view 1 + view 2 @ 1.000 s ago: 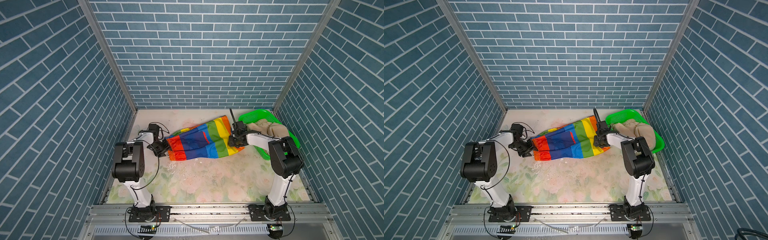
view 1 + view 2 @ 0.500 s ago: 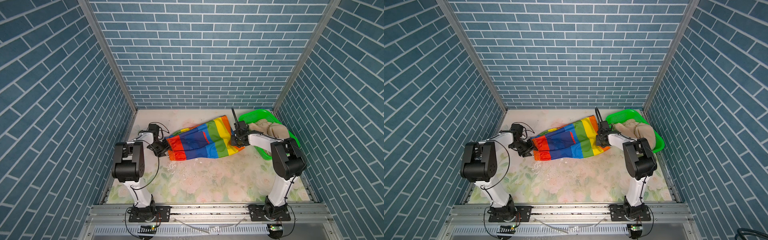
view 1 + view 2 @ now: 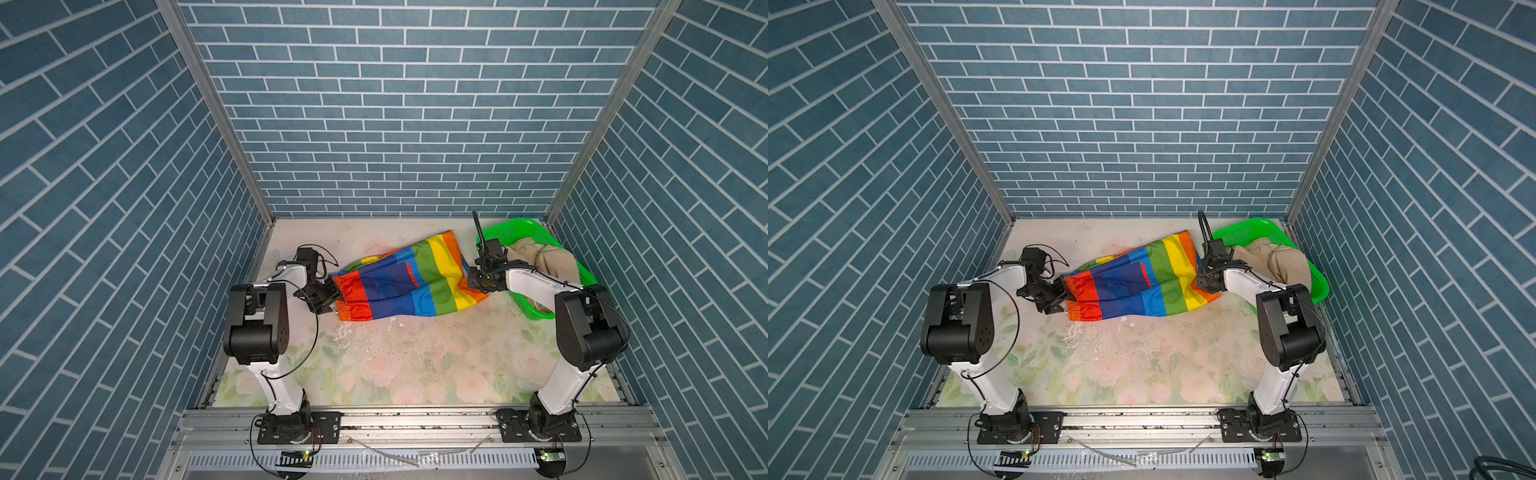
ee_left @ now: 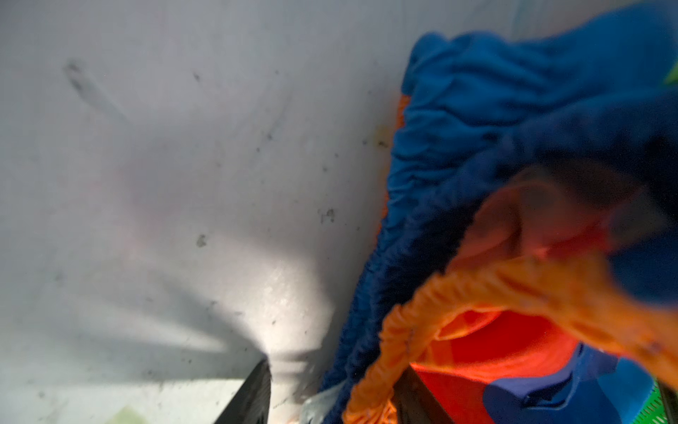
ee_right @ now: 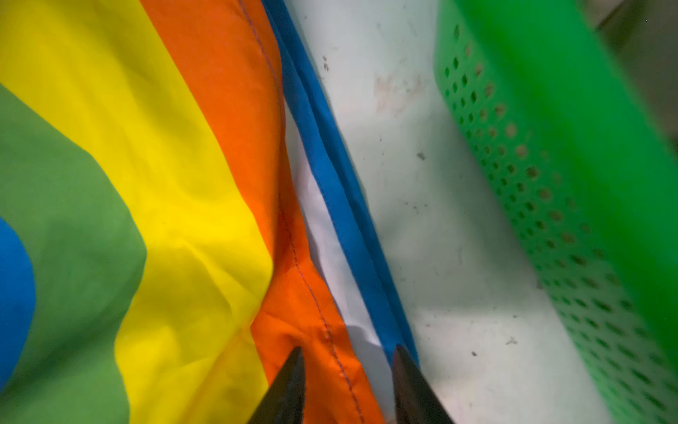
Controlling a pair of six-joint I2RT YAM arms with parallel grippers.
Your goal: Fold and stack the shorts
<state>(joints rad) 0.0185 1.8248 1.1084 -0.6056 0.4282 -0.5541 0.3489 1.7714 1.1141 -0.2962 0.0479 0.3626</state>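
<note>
Rainbow shorts (image 3: 407, 286) look thin, limp and slippery: pinch gathered waistband (image 3: 348, 311) centre-left and stitched hem (image 3: 456, 253) centre-right, where left gripper (image 3: 331, 298) and right gripper (image 3: 473, 284) stand unclenched, jaws apart.

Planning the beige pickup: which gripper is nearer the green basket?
Right. The right gripper is at the rainbow shorts' hem, just beside the green basket; the left gripper is at their waistband, the far end.

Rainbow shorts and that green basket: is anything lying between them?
No. In the right wrist view only a bare strip of table separates the blue hem of the rainbow shorts from the green basket.
</note>
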